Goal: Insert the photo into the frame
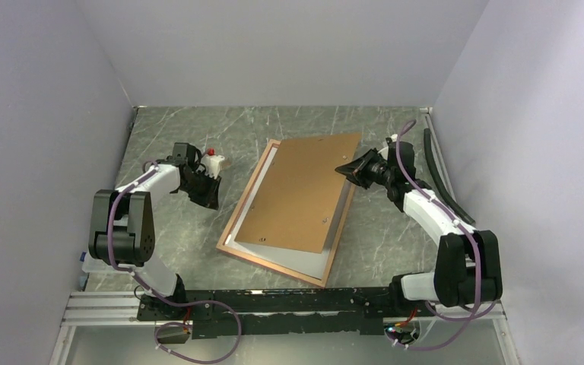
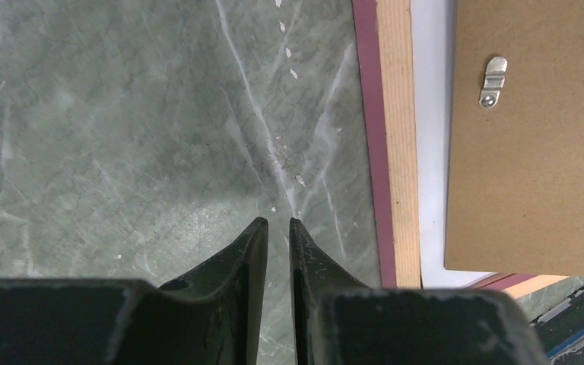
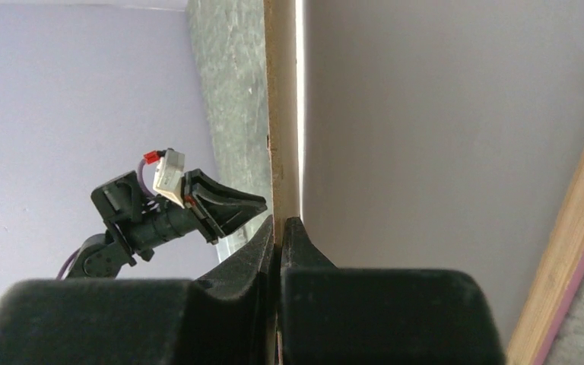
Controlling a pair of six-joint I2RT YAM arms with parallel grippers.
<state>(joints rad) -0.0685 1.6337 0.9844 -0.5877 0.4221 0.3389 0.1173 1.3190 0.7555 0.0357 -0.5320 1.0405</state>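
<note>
brown backing board (image 1: 304, 190) clamped in right gripper (image 3: 280, 228) above frame (image 2: 395, 152); left gripper (image 2: 277, 228) barely parted, empty, beside it.

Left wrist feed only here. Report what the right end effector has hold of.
Observer: The right end effector is shut on the far right edge of the brown backing board.
Operator: Describe how that board sits.
Observer: In the top view it lies skewed over the far part of the frame. The gripped side looks raised off what lies beneath.
Operator: Now the photo.
Observer: A white sheet, apparently the photo lying back up, shows inside the frame past the board's near edge. No printed side is visible.
</note>
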